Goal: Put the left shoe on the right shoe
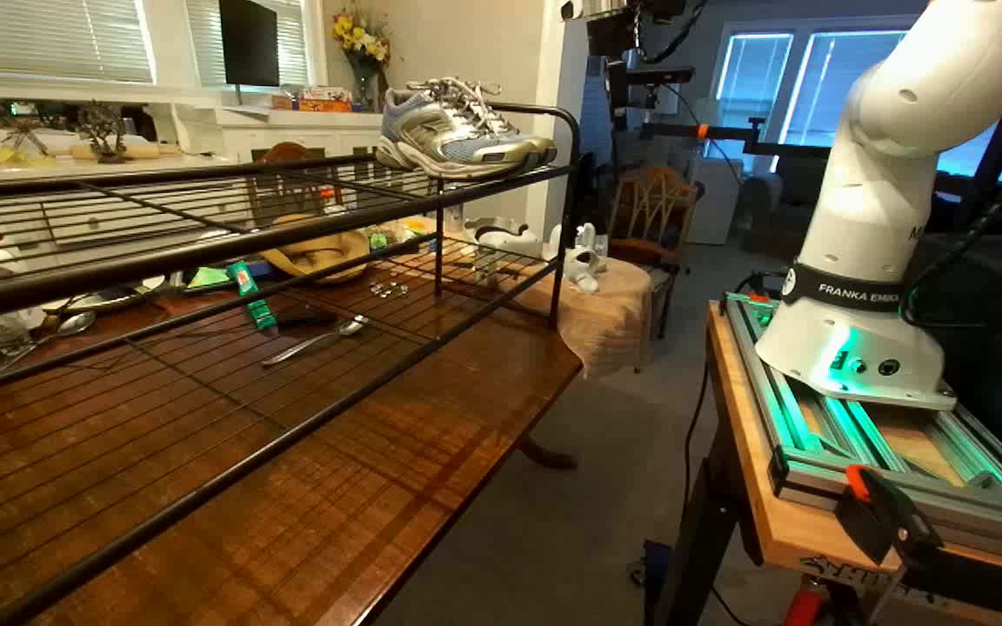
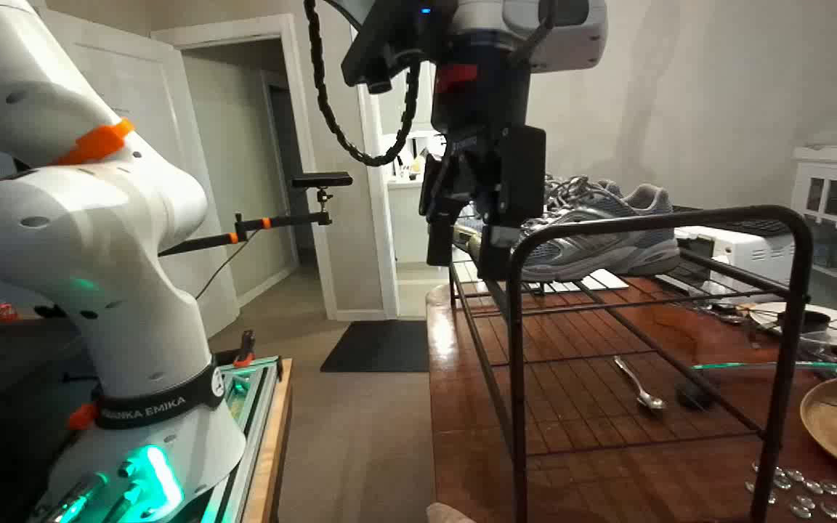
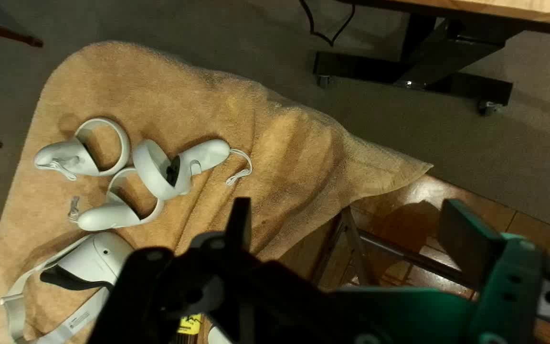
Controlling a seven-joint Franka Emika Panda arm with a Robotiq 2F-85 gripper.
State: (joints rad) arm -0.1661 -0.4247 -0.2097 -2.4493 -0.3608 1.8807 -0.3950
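White robot arm (image 2: pixel 99 218), bent, black wire rack (image 2: pixel 518 378), gripper (image 2: pixel 467 250) pointing down, spread apart and released, grey shoes (image 1: pixel 457 130) on the rack's top tier, in both exterior views alone, three looped controllers (image 3: pixel 151 172) distinct only in the wrist view

Both exterior views look along the rack (image 1: pixel 292 228) from close by its opposite ends, and share it, the shoes (image 2: pixel 600 240) and my base (image 1: pixel 853 339). My wrist view looks steeply down past my nearby fingers (image 3: pixel 239 224) at a table (image 3: pixel 151 91) whose cloth (image 1: pixel 618 313) probably also shows in an exterior view
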